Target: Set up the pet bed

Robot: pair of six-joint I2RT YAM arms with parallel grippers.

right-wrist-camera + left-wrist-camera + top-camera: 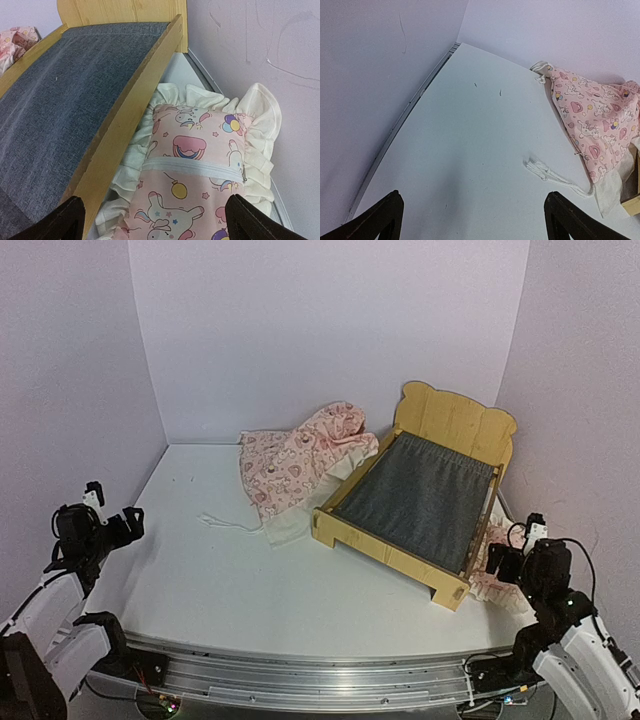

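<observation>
The pale-wood pet bed (420, 490) with bear-ear headboard and dark grey fabric base stands at the right of the table, empty; its side rail (125, 115) shows in the right wrist view. The pink quilt (305, 462) lies crumpled left of the bed and shows in the left wrist view (595, 120). The ruffled pink pillow (195, 175) lies on the table between the bed and the right wall. My right gripper (155, 222) is open just above the pillow. My left gripper (472, 220) is open and empty over bare table at the far left.
A white tie string (550, 175) trails from the quilt onto the table. Lilac walls close in the table on the left, back and right; the right wall (260, 60) is close beside the pillow. A metal rail (320, 675) runs along the near edge.
</observation>
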